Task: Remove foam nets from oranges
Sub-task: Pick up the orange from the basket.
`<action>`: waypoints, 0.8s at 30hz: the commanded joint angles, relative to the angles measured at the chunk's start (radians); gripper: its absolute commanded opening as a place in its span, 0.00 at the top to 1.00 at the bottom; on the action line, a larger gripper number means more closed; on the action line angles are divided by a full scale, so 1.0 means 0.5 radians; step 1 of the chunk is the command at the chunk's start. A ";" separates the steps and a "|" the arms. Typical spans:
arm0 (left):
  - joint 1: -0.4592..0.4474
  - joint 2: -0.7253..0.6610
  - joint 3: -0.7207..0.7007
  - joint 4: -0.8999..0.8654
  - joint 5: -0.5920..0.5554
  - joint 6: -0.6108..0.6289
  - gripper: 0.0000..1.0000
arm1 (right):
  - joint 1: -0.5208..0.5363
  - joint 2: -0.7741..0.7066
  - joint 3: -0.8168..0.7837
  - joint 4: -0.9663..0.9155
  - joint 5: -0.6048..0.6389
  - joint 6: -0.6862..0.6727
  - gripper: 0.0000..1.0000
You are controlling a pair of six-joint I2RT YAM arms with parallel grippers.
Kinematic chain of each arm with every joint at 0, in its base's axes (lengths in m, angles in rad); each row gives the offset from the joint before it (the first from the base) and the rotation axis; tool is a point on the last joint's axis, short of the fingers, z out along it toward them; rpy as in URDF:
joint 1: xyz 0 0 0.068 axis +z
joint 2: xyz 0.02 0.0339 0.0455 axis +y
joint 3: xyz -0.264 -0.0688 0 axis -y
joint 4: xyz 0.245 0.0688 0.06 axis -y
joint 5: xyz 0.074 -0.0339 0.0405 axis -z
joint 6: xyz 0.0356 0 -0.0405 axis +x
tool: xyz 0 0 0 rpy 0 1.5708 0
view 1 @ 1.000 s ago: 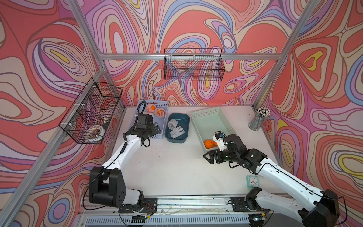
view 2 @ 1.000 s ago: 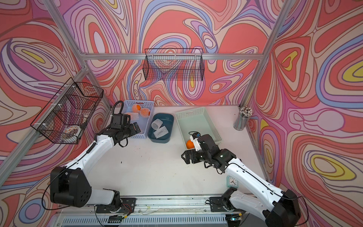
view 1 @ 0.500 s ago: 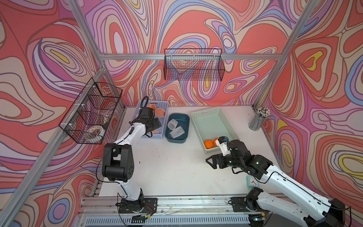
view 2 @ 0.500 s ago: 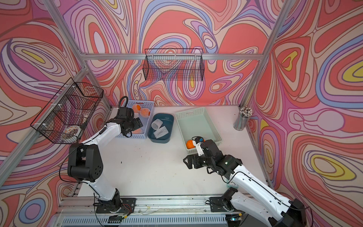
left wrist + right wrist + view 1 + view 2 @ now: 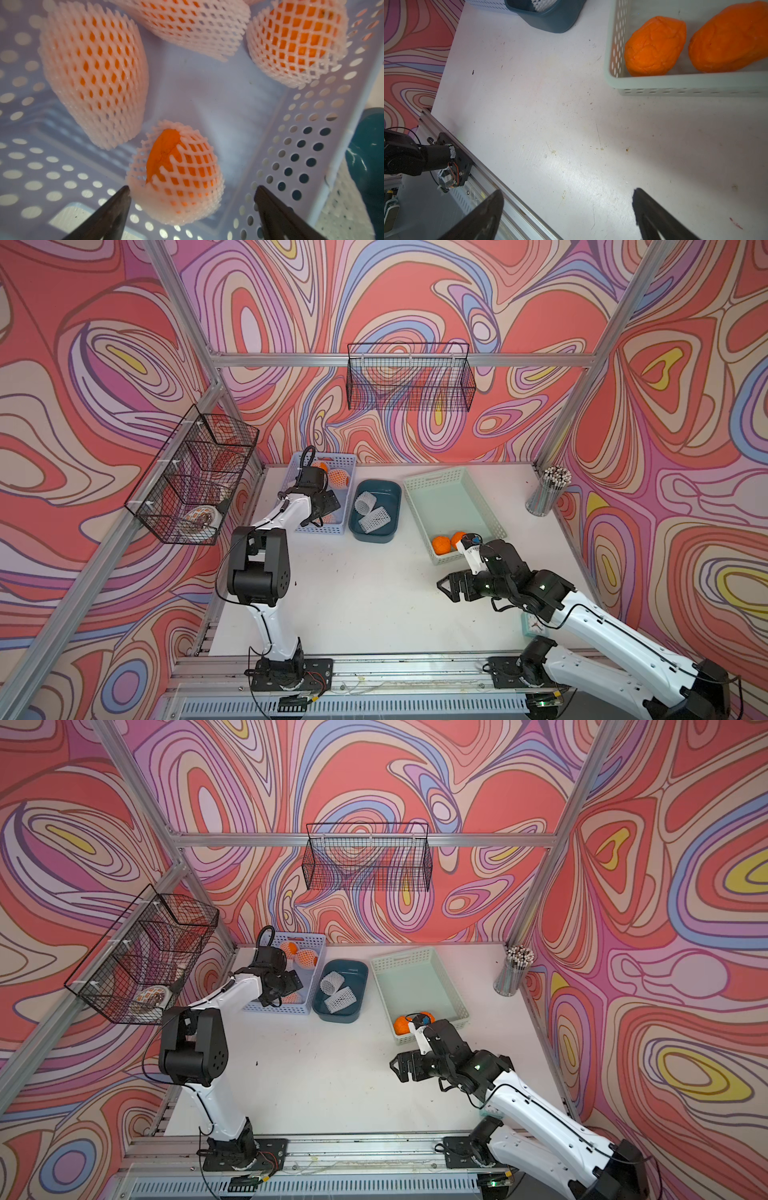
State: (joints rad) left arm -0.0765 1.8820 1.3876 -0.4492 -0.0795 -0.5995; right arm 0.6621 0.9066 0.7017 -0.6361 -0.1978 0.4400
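**Grab the Net Softly, Not the Fruit**

On the left, the left gripper point(image 5: 192, 189) is down inside the purple basket point(image 5: 301, 145). Its 2 fingers are spread wide and hold nothing. The nearest wrapped orange point(image 5: 180, 178) sits right between the finger tips. Its foam net point(image 5: 199, 207) has a gap on one side where bare skin shows. More wrapped oranges point(image 5: 93, 72) lie farther back in the basket (they can wait).

To do this step well, I think the fingers should go a bit lower and close gently. A hard squeeze could squash the fruit. The basket wall is close on one side, so watch for a bump.

Next along, the blue tub point(image 5: 384, 491) holds 2 empty nets point(image 5: 365, 502). Then the green tray point(image 5: 449, 506) holds 2 bare oranges point(image 5: 441, 544).

On the right, the right gripper point(image 5: 568, 192) hangs wide open over the white table point(image 5: 550, 104), holding nothing. It should be ready to pull the net's loose end.
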 commanded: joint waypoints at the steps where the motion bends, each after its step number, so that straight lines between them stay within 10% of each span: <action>1: 0.021 0.100 0.070 -0.120 -0.033 -0.012 0.04 | 0.010 0.017 -0.022 0.008 0.038 0.010 0.02; 14: 0.024 0.330 0.271 -0.236 -0.025 0.027 0.07 | 0.010 0.061 -0.013 0.006 0.046 0.000 0.02; 24: 0.026 0.375 0.333 -0.269 0.054 0.132 0.31 | 0.010 0.061 -0.005 0.008 0.063 -0.004 0.02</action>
State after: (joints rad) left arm -0.0681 2.0449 1.5394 -0.5365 -0.0788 -0.5556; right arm 0.6624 0.9352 0.7013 -0.6361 -0.1814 0.4393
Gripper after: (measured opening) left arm 0.724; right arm 0.983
